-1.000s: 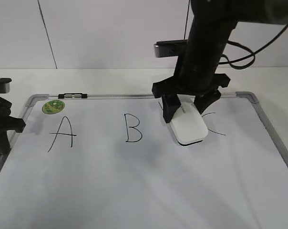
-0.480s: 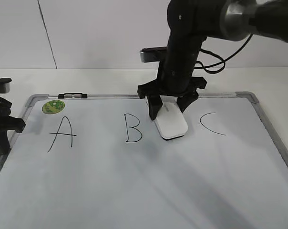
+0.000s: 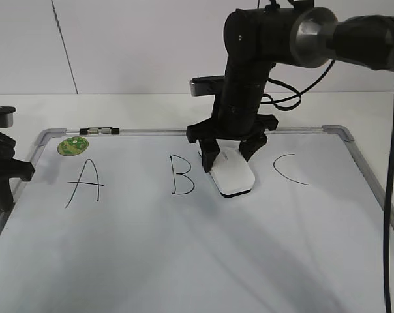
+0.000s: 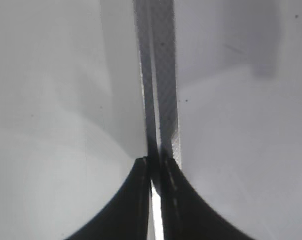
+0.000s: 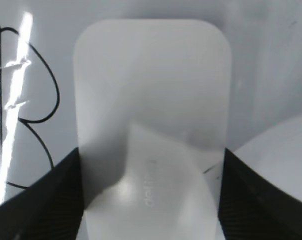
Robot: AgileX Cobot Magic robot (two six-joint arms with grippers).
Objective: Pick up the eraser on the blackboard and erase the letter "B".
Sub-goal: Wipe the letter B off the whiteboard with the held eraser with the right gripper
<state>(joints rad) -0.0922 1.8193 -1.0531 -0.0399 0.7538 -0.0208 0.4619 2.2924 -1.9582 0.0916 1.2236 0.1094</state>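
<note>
the eraser (image 3: 230, 175) was clamped between the fingers of the right gripper (image 3: 227, 151) and was set on the blackboard (image 3: 184, 261), just right of the "b" (image 3: 182, 175) and apart from it. the left gripper (image 4: 156, 172), at the blackboard's left frame, was seen with its fingers pressed together.

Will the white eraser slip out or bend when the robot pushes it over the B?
The eraser looks like a hard glossy block, so it probably won't bend. Its shiny sides could be slippery, but the right gripper has jaws on both sides. Flat and low, it likely slides without tipping.
</note>
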